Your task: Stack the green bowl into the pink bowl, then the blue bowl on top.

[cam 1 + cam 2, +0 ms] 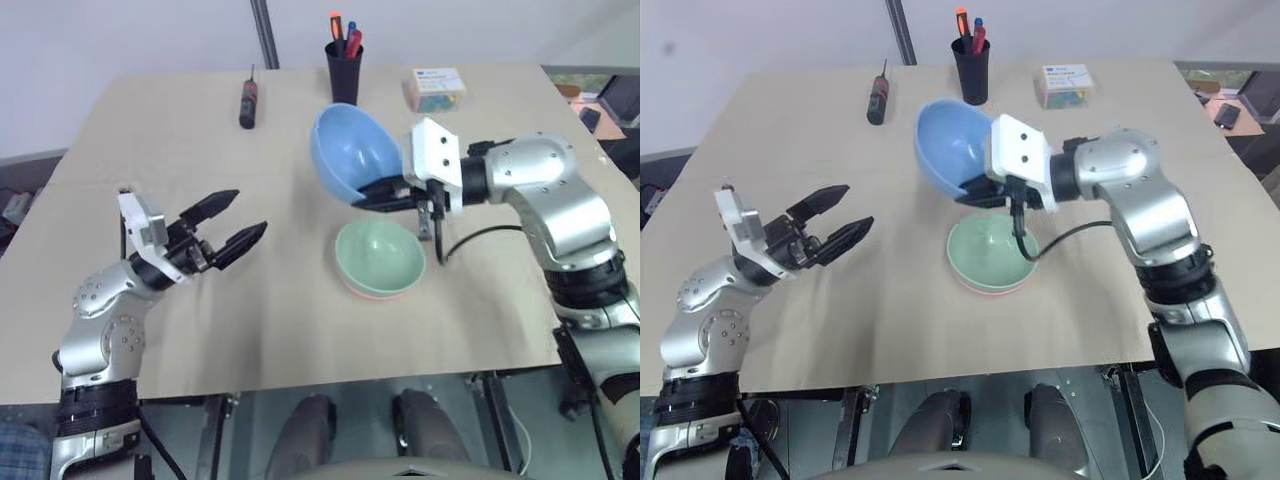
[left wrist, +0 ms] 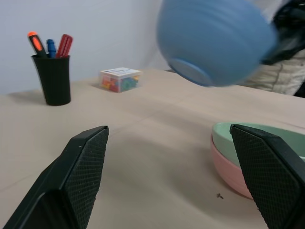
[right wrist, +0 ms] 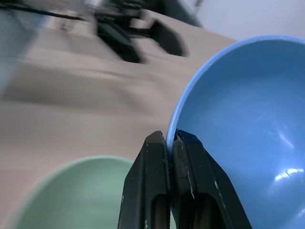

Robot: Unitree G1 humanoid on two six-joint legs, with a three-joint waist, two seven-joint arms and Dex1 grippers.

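Stacking looked half done: the green bowl already sat nested in the pink bowl near the table's middle. What remained was the blue bowl, pinched at its rim by the right gripper and held tilted above the stack. The left gripper hovered wide and empty, well apart.
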